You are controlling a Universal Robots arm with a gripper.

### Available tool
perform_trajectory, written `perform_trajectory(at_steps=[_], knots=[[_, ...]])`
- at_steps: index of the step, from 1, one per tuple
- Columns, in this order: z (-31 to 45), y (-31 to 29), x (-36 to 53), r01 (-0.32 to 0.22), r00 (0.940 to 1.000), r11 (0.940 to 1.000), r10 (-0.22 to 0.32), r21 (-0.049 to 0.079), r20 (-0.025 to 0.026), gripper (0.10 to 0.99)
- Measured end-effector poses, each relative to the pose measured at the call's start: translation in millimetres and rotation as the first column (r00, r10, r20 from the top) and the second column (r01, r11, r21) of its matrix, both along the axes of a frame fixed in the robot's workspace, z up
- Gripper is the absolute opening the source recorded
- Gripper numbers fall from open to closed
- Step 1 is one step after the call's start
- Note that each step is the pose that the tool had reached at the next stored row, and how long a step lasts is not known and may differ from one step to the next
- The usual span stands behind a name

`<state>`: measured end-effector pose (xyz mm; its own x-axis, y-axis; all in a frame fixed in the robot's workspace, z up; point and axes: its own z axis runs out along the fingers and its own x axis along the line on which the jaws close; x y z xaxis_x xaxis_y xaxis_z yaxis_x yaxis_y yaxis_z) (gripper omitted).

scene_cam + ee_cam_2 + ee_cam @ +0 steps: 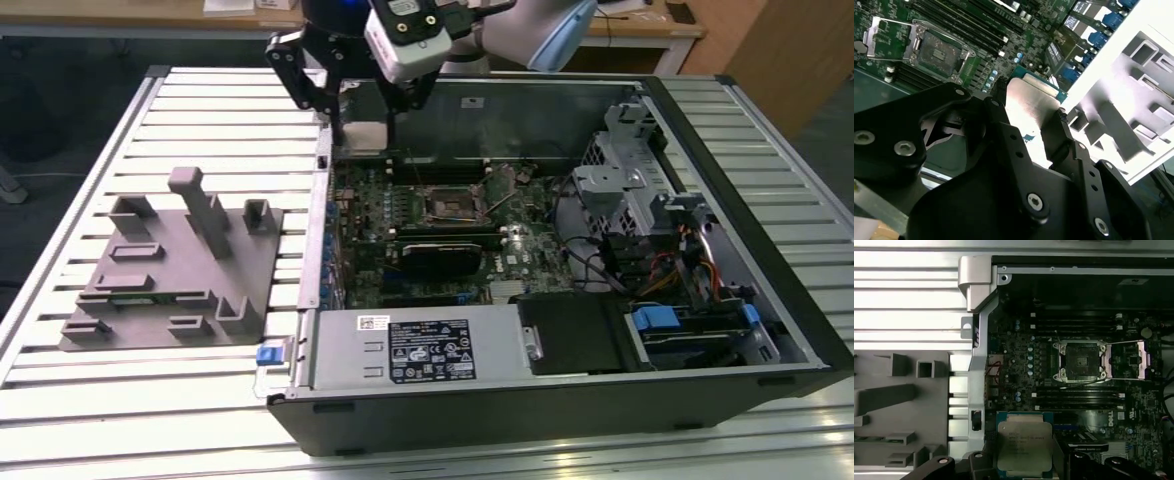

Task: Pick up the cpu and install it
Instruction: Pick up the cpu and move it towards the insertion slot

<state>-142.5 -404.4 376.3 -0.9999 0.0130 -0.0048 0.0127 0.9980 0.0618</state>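
A small, flat, square cpu (1025, 446) with a pale silvery metal top and thin green rim is gripped edge to edge by the black pincer (1025, 462), above the open computer case (747, 170). Ahead of the pincer lies the socket (1080, 360), its lid seemingly swung open. The case wall (979, 370) stands close beside the pincer, the grey fixture (147, 300) beyond it on the worktop (80, 400).

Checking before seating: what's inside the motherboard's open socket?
The socket holds no chip: only its bare contact bed shows, uncovered. The cpu is clamped in the end effector.
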Motion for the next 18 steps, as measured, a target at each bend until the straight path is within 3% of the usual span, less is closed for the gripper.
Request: perform_trajectory(at_steps=[5,18], knots=[[-0.3,2.4,7.9,0.000,1.0000,1.0000,0.000,0.000,0.0000,0.529],[-1.5,16.5,29.8,0.000,1.0000,1.0000,0.000,0.000,0.0000,0.529]])
